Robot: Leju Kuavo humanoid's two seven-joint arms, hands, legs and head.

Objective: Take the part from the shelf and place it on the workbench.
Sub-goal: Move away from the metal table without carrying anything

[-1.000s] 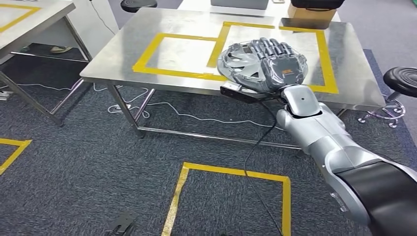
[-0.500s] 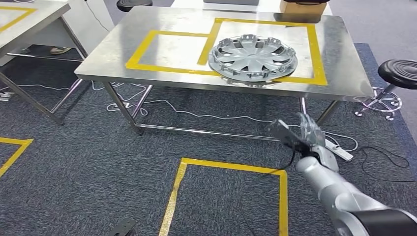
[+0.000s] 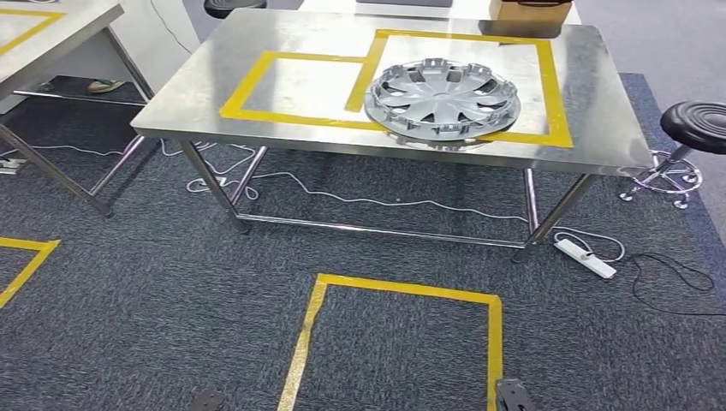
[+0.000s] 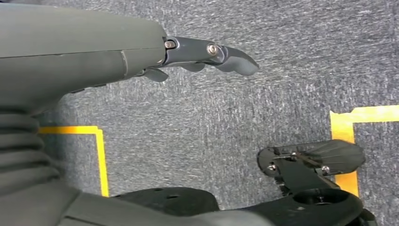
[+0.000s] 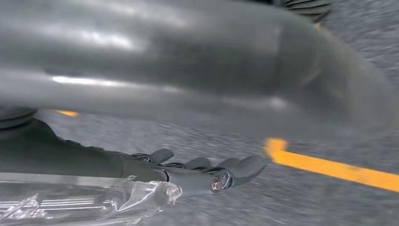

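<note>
Nearest the robot, both arms hang low over the dark grey carpet. In the left wrist view the left hand points its dark fingers out straight over the floor with nothing between them, so it is released. In the right wrist view, which is blurred, the right hand also shows its fingers stretched out and apart above the carpet, grasping nothing. On the floor in front lies a rectangle of yellow tape. Beyond it a white power strip and loose white cables lie under the steel workbench. The part, a silver plastic wheel cover with curved spokes and a ring of small clips standing up around its rim, rests flat on the workbench near its front edge, over the corner where two yellow-taped outlines meet, mostly within the right-hand one. No brand, label or writing can be read on it or anywhere else. To the right of the bench stands a black round stool; at the far edge sits a brown cardboard box.
</note>
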